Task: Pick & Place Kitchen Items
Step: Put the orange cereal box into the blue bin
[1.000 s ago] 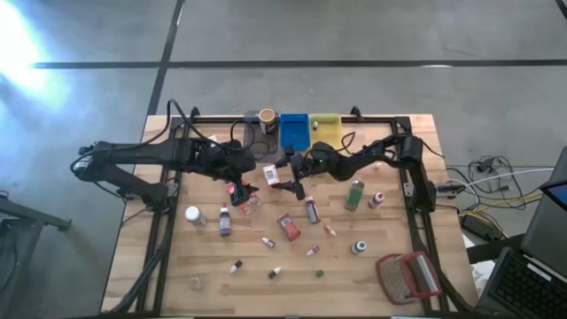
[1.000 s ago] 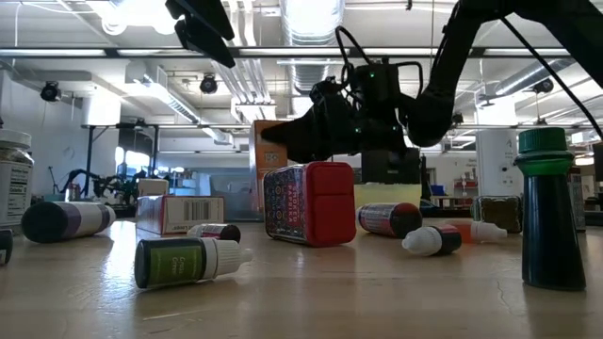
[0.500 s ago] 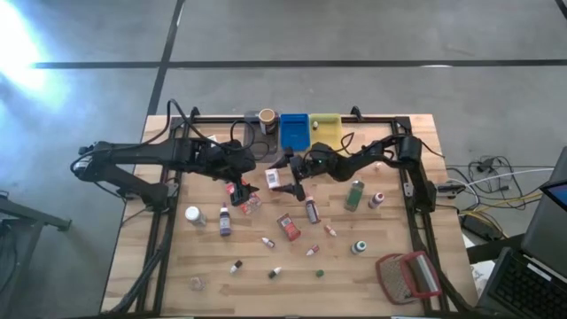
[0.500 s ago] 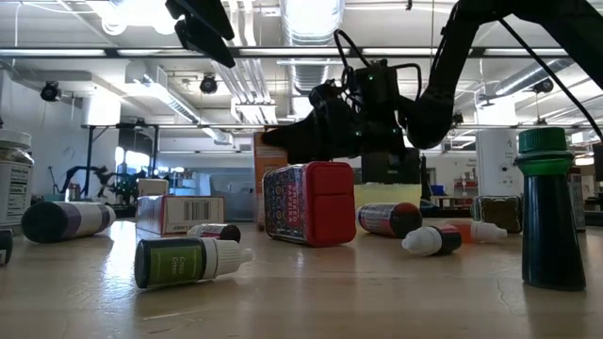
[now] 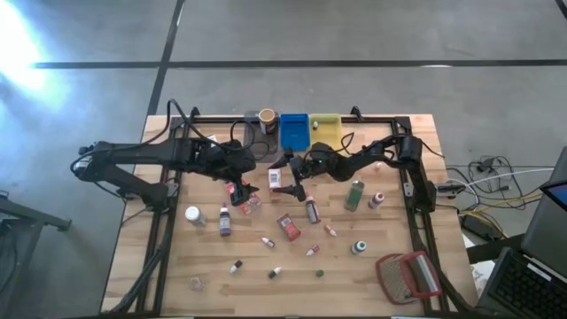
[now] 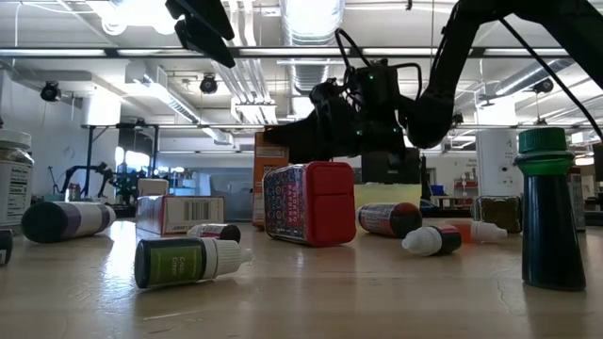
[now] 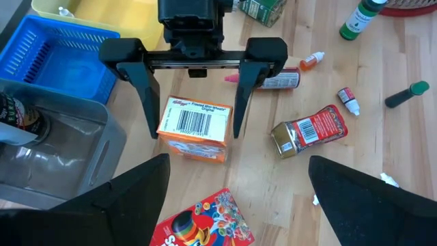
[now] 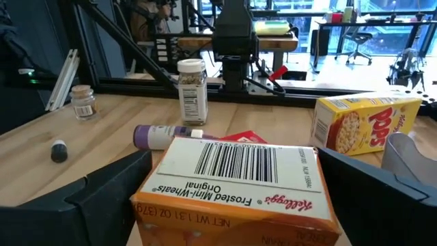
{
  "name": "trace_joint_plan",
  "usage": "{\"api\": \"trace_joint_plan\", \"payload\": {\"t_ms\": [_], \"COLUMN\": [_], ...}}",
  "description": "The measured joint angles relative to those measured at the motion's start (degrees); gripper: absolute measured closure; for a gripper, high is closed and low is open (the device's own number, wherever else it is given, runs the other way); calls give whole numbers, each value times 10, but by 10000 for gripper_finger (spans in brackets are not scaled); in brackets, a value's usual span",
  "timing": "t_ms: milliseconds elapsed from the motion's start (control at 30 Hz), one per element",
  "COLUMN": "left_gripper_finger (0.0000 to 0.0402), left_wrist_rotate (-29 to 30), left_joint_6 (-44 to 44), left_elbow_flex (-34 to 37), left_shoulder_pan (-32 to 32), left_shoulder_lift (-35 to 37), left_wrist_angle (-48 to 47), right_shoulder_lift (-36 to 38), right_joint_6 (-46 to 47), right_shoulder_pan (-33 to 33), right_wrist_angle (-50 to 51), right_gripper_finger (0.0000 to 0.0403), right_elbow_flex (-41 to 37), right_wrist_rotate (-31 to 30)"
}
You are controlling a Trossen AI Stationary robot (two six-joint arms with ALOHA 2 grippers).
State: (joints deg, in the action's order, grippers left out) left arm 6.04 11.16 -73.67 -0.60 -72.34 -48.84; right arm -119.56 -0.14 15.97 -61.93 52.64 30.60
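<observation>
Nearest in the low view, a green-label dropper bottle [image 6: 188, 261] lies on the bench [image 6: 311, 301], with a red tin [image 6: 309, 202] and a tall green bottle [image 6: 551, 212] behind it.

Farther in, the right gripper [image 7: 193, 116] is at work. Its fingers [image 7: 147, 96] stand spread on either side of the orange box [image 7: 194, 128], apart from its sides, so nothing is grasped now. The box stands upright, barcode up, mid-bench just in front of the bins. The step in hand looks like the release of this box, just set down: the next move calls for backing the open gripper away to the right, leaving the box standing.

The left gripper [image 5: 241, 188] hangs near, over a red cereal box [image 7: 194, 229], its fingers released and holding nothing. It sits close enough that a lift toward the left could crowd it.

A brown jar with a red label [image 7: 314, 130] and a small dark bottle [image 7: 278, 80] lie just beside the box. Beyond stand the grey bin [image 7: 51, 171], blue bin [image 7: 54, 58] and yellow bin [image 7: 89, 14]. A red-framed mesh thing [image 5: 407, 275] lies far off.
</observation>
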Motion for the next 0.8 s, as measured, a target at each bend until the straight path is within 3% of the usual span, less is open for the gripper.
{"api": "trace_joint_plan", "payload": {"t_ms": [400, 500, 633, 800], "left_gripper_finger": [46, 46, 46, 46], "left_wrist_rotate": [0, 0, 0, 0], "left_joint_6": [0, 0, 0, 0], "left_elbow_flex": [0, 0, 0, 0], "left_shoulder_pan": [0, 0, 0, 0], "left_shoulder_lift": [0, 0, 0, 0], "left_wrist_angle": [0, 0, 0, 0], "right_shoulder_lift": [36, 66, 131, 204], "right_joint_6": [5, -2, -51, -127], "right_shoulder_pan": [-1, -1, -2, -13], "right_wrist_angle": [6, 50, 218, 554], "right_gripper_finger": [3, 3, 3, 3], "right_elbow_flex": [-1, -2, 10, 91], "right_wrist_rotate": [2, 4, -37, -157]}}
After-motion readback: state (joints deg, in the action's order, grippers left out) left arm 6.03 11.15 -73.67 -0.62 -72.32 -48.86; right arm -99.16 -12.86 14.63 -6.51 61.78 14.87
